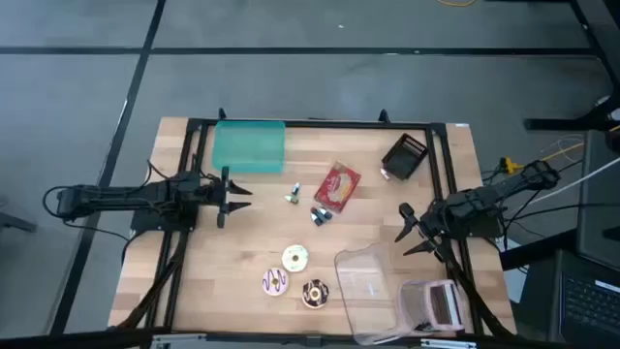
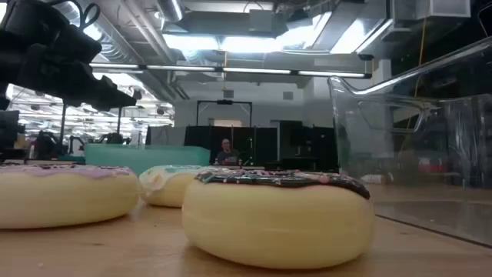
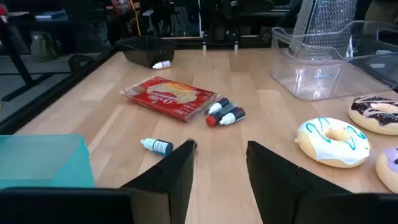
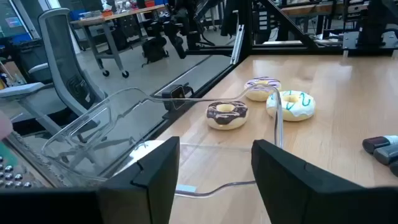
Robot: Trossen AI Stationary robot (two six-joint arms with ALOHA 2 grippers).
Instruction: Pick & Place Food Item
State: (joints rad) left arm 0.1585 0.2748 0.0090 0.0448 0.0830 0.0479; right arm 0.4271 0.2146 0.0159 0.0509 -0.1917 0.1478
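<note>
Left gripper [image 1: 235, 197] hovers near the worktop's left edge, jaws apart; right gripper [image 1: 412, 233] near its right edge, jaws apart.

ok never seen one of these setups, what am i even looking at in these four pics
It is a robot with two dark arms at a wooden table. One picture looks straight down, one sits at table height behind the doughnuts, and two look forward from each arm's wrist.

The left gripper waits near the teal bin; the right gripper hovers by the clear container. Both are open and hold nothing.

On the table lie three doughnuts: white-iced, pink-iced and chocolate. There is also a red packet, small bottles and a black tray.
</note>
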